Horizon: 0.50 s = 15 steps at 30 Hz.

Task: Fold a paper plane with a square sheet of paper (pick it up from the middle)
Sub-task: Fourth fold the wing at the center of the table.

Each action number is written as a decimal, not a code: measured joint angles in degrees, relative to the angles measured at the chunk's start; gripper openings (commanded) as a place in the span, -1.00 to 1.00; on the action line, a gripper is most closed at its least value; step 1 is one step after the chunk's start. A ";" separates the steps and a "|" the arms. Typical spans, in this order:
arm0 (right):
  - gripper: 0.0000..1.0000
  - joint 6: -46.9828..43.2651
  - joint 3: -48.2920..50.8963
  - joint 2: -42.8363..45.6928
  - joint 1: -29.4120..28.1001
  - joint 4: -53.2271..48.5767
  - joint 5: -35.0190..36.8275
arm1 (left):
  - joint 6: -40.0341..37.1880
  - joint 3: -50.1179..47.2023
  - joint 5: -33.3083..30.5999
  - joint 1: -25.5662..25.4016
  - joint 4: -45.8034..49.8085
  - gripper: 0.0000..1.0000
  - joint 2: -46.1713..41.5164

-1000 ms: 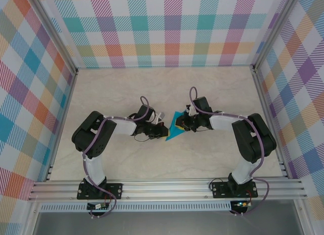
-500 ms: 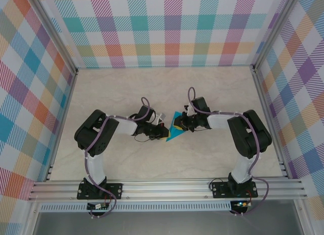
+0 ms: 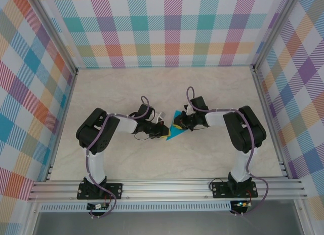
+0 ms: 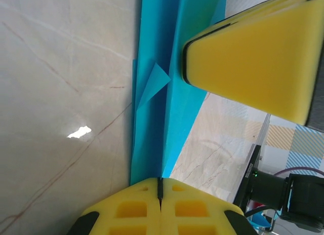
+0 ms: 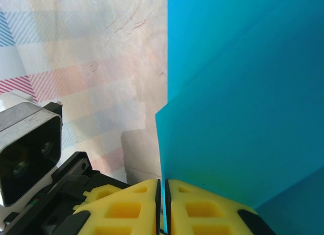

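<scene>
**A:** Where is the small, teal-blue folded paper plane (image 3: pixel 172 134)?

**B:** Near the middle of the pale marbled worktop (image 3: pixel 116 93), pinched between the two arms. From above it reads as a narrow triangle with its sharp tip pointing toward the near edge.

**A:** Why do both arms hold it?

**B:** My guess is that one steadies it while the other sets a crease. The left gripper (image 3: pixel 164 132) takes the end near the tip. In its wrist view the yellow foam fingers of the left gripper (image 4: pixel 160 187) are pressed fully together, with the edge of the paper plane (image 4: pixel 152 133) caught in the seam.

**A:** And the other one?

**B:** The right gripper (image 3: pixel 178 126) comes in from the opposite side, at the wider end. In its own view the right gripper (image 5: pixel 162 189) is closed down to a hairline slit, and the paper plane (image 5: pixel 243 118) rises out of that slit.

**A:** So the paper stands on edge?

**B:** It seems so. Two opposed grips would hold the layers flat against each other along the centre crease. I can't tell whether the lower edge touches the worktop.

**A:** Anything loose?

**B:** A small triangular flap (image 4: pixel 152 85) sticks out beside the crease, just below the right gripper's finger (image 4: pixel 248 68). It probably needs pressing flat.
</scene>
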State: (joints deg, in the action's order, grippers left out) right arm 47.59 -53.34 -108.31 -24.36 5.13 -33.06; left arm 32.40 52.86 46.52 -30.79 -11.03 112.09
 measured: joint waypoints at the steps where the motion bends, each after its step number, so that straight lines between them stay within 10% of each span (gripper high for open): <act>1: -0.74 0.00 -0.07 -0.15 0.02 0.02 0.02 | 0.00 0.04 0.20 0.15 -0.02 -1.00 0.07; 15: -0.74 -0.02 -2.32 -3.08 0.44 0.04 -1.09 | -0.98 2.08 0.63 0.98 2.54 -0.53 0.20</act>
State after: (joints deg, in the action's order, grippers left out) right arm 47.57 -55.66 -111.39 -23.92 5.17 -34.15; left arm 31.42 54.94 47.16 -29.80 -8.49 112.29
